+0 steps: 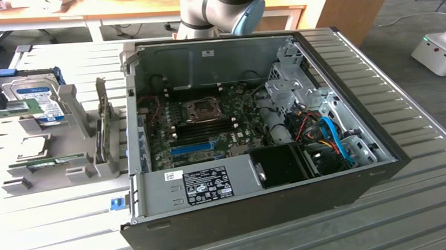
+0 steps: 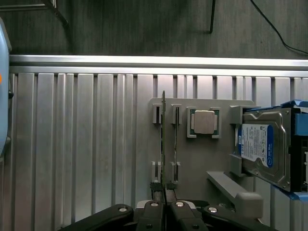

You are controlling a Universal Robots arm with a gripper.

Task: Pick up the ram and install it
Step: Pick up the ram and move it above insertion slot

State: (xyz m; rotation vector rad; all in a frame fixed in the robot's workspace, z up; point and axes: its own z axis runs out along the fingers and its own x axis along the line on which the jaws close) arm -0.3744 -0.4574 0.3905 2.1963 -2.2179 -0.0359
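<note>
Beside the ram (image 2: 163,139), edge-up in gripper (image 2: 197,163): bare bench (image 2: 86,144) open one flank; chip (image 2: 202,121), hard drive (image 2: 263,149) crowd the other.

Ribbed metal table (image 2: 72,144), matt holder (image 2: 202,159) — plastic

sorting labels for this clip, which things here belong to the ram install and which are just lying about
Part of the job:
ram, gripped edge-on by the gripper
motherboard in the open computer case

Just lying about:
hard drive
processor chip
second memory stick in the grey holder
</note>
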